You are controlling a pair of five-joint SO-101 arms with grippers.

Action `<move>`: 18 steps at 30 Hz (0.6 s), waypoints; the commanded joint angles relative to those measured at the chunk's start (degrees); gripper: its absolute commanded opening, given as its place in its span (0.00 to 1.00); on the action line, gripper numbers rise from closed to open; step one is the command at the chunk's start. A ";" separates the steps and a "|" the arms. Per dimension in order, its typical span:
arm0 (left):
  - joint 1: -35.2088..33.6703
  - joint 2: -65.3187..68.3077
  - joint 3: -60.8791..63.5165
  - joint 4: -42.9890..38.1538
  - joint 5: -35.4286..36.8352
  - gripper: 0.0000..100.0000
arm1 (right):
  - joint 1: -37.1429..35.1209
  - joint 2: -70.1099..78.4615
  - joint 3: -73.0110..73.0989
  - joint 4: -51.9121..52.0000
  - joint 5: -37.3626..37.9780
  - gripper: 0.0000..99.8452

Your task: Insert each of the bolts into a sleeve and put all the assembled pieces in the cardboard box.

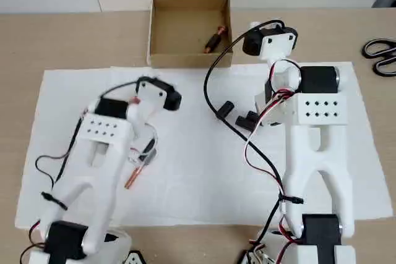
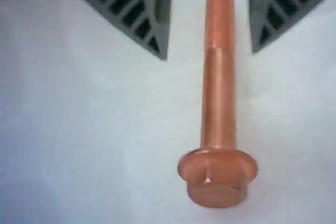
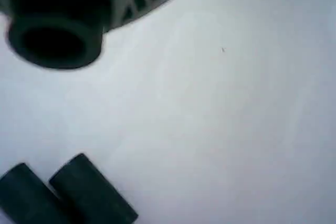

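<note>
Step in hand: pick-up of the bolt point(image 2: 218, 103) by the left tool point(image 2: 210, 48), judging by how the tool straddles it.
Left tool: wide open and empty. Its jaws stand either side of the bolt's tip end, clear of it on both sides.
Bolt: flat on the white sheet point(image 1: 198, 171), well apart from the cardboard box point(image 1: 189, 60), out toward the left arm's base. The flanged head lies toward the wrist.
Right tool point(image 1: 249, 119): near the box's front right corner. It appears closed on a sleeve point(image 3: 52, 38) with the bore facing the wrist camera. The second jaw is hidden, so the grip is probable, not certain.
Loose sleeves point(image 3: 89, 192): three, two side by side and touching and a third apart to their left, on the sheet in front of the box, beside the right tool.
Box contents: one assembled piece point(image 1: 215, 40), by the right wall.
Grip advice: take the shank nearer the head than the tip, so enough free tip remains to enter the bore. Centre the shank between the jaws before closing, and close slowly.
Risk: the round shank may roll or swivel if one jaw touches first.
After lift: keep the bolt level and in line with the sleeve's bore.
</note>
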 commanded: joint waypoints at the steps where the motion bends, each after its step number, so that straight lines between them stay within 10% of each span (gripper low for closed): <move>1: 0.09 -2.73 4.79 -5.19 0.44 0.10 | 0.31 -2.42 -0.18 -0.22 0.44 0.00; 18: 0.09 -2.64 7.16 -11.34 0.53 0.10 | 0.31 -2.42 -0.18 -0.22 0.35 0.00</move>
